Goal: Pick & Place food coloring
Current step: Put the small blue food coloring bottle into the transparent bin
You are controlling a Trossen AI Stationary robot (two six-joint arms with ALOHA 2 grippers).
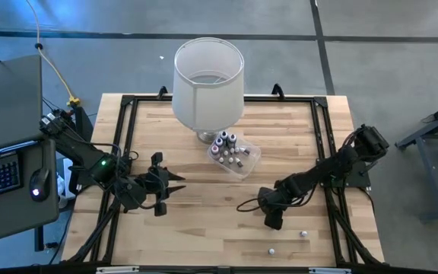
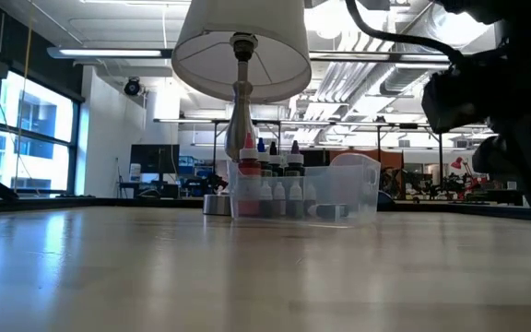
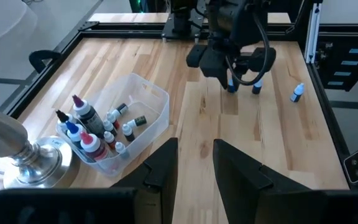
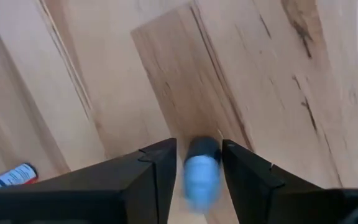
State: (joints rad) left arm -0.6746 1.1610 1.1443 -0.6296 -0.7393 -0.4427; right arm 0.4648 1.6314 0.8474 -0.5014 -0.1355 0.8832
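Right gripper (image 4: 196,163) low over the table (image 1: 196,236), fingers either side of a small blue bottle (image 4: 201,171); firm grip cannot be told.
Most food coloring (image 1: 229,150) sits in the clear tub (image 1: 251,161) mid-table beside the lamp (image 1: 208,80); two loose bottles (image 1: 303,234) lie near the front right edge. Left gripper (image 3: 194,163) waits toward the left edge, fingers slightly apart, holding nothing.

Pale planked wooden table (image 1: 204,221) with smooth satin finish, clear glossy plastic tub (image 3: 149,99), polished metal lamp base (image 3: 33,163), matt white fabric lampshade (image 1: 208,84)
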